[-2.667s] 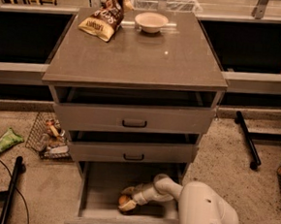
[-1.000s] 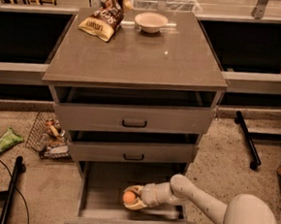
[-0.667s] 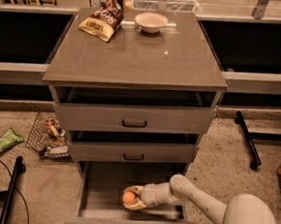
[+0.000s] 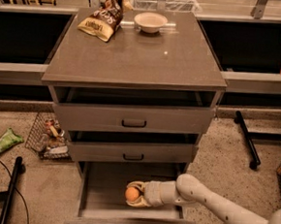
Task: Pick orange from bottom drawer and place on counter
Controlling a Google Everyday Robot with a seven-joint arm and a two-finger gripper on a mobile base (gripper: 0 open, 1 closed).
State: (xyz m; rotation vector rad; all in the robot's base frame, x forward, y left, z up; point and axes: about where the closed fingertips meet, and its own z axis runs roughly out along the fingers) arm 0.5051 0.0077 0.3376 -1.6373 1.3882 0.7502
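Note:
The orange (image 4: 132,194) is small and round, held above the open bottom drawer (image 4: 100,186), over its middle. My gripper (image 4: 135,195) reaches in from the right, raised above the drawer, and its pale fingers (image 4: 136,203) wrap around the orange above and below. The white arm runs off to the lower right. The counter (image 4: 140,55) is the grey-brown glossy top of the cabinet, above the two shallower drawers.
A chip bag (image 4: 103,17) lies at the counter's back left and a white bowl (image 4: 150,22) at the back middle. The top drawer (image 4: 134,117) and middle drawer (image 4: 133,152) stand slightly open. A wire basket (image 4: 46,135) and green wrapper (image 4: 4,141) lie on the floor left.
Since 2.7 s ago the arm has lifted the gripper and the gripper has closed around the orange. In the last second the gripper moved with the orange.

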